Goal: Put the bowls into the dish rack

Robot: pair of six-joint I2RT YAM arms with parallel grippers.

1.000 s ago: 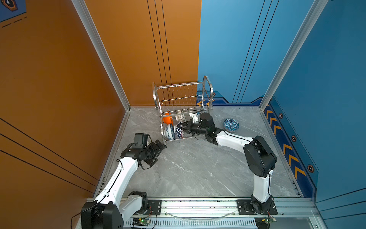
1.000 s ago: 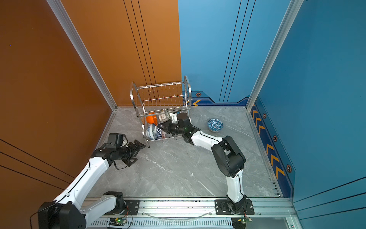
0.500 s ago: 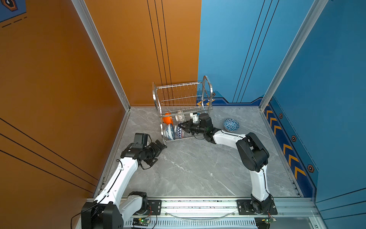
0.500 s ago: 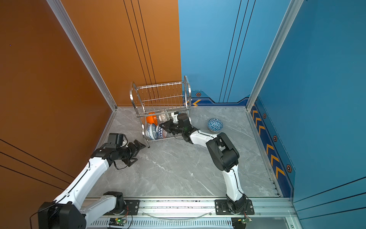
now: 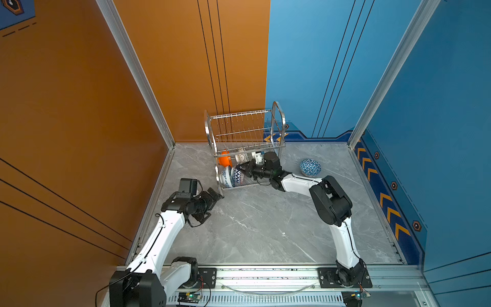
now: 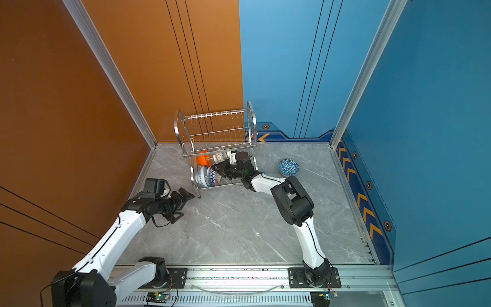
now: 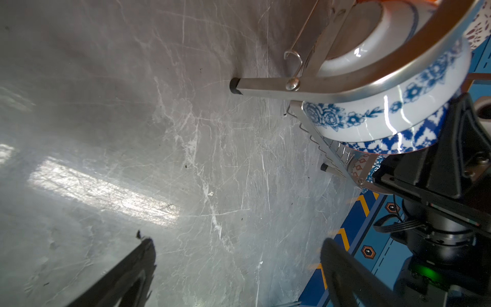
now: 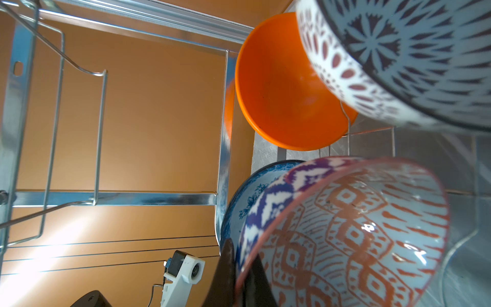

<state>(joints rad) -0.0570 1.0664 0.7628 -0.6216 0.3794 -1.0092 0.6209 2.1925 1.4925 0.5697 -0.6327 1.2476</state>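
Right hand pinching orange-white bowl in rack, left hand wide

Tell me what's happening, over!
Left gripper open, empty. Right gripper shut on orange-white geometric bowl inside steel wire dish rack. Blue-white triangle bowl on table. No obstruction seen.

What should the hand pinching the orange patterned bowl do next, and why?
Probably open the right gripper. It pinches the rim of the orange-white bowl, which already seems to sit in the dish rack, leaning on the floral bowl. Letting go should leave it there.
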